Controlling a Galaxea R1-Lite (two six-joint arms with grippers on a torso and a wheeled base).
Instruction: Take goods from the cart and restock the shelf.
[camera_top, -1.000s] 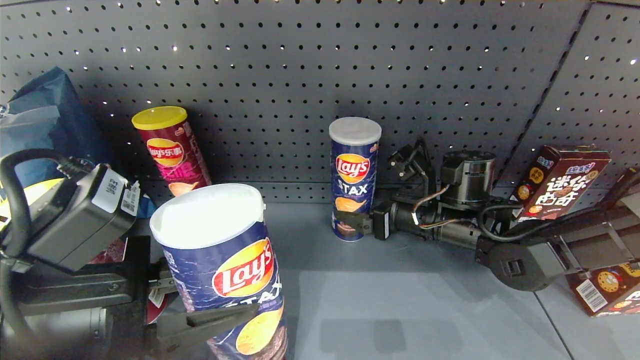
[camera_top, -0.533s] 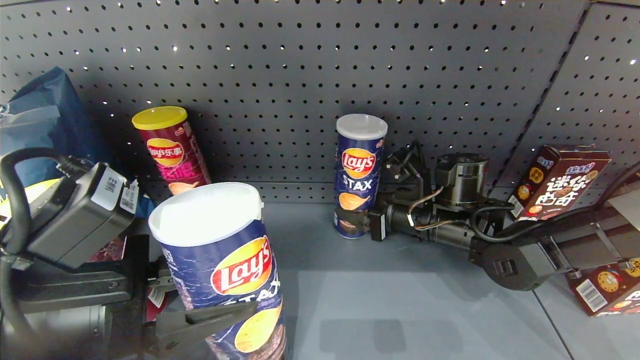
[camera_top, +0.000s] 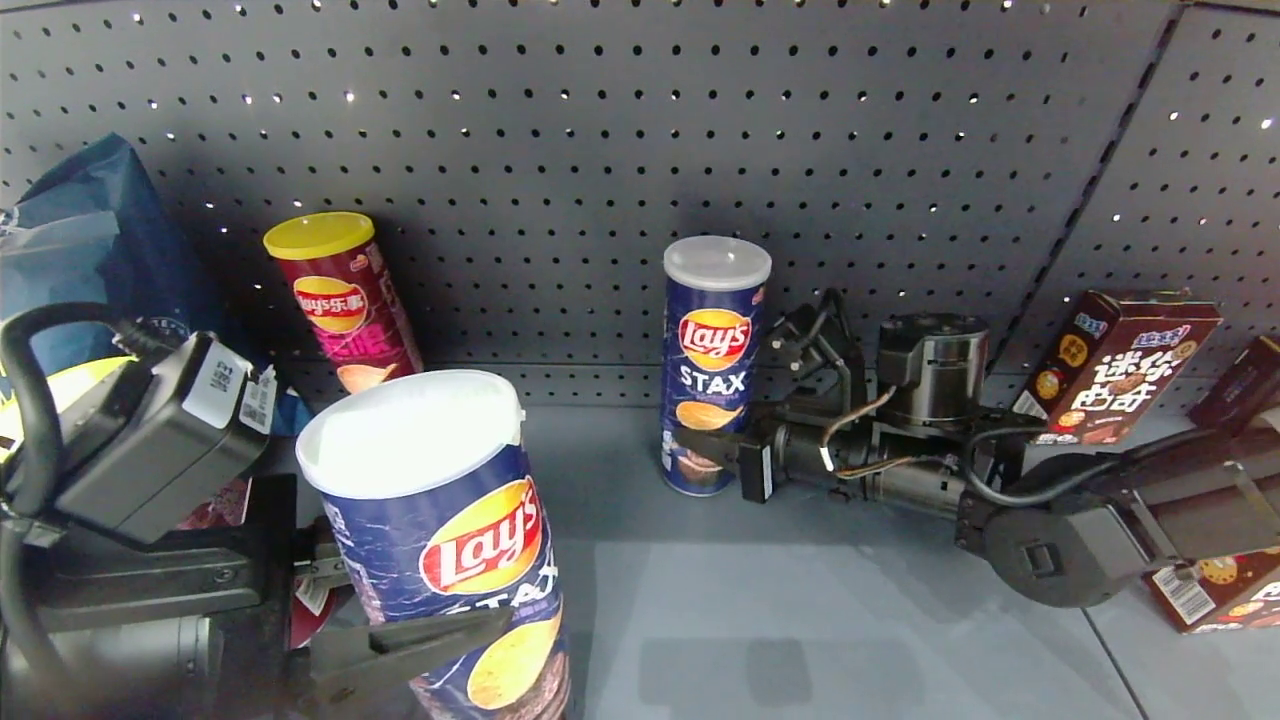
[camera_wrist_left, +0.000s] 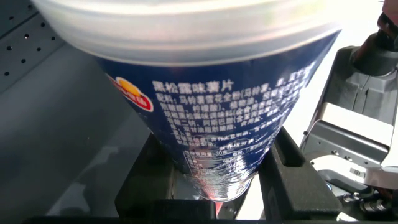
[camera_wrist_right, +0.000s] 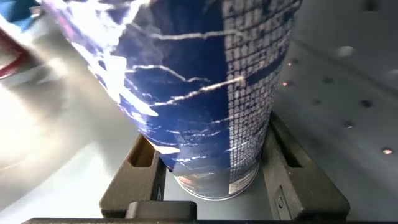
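Observation:
Two blue chip cans with white lids are in hand. My left gripper is shut on the near can low on its body, at the front left over the shelf; in the left wrist view that can sits between the fingers of the gripper. My right gripper is shut on the lower part of the far can, upright close to the pegboard back wall. The right wrist view shows this can clamped in the gripper. Whether its base touches the shelf floor I cannot tell.
A maroon chip can with a yellow lid leans against the pegboard at the back left, beside a blue bag. Brown cookie boxes stand at the right, another nearer. Grey shelf floor lies open between the arms.
The right arm moved slightly sideways, and its gripper, open before, has closed on its can. The left arm and its can have barely shifted.

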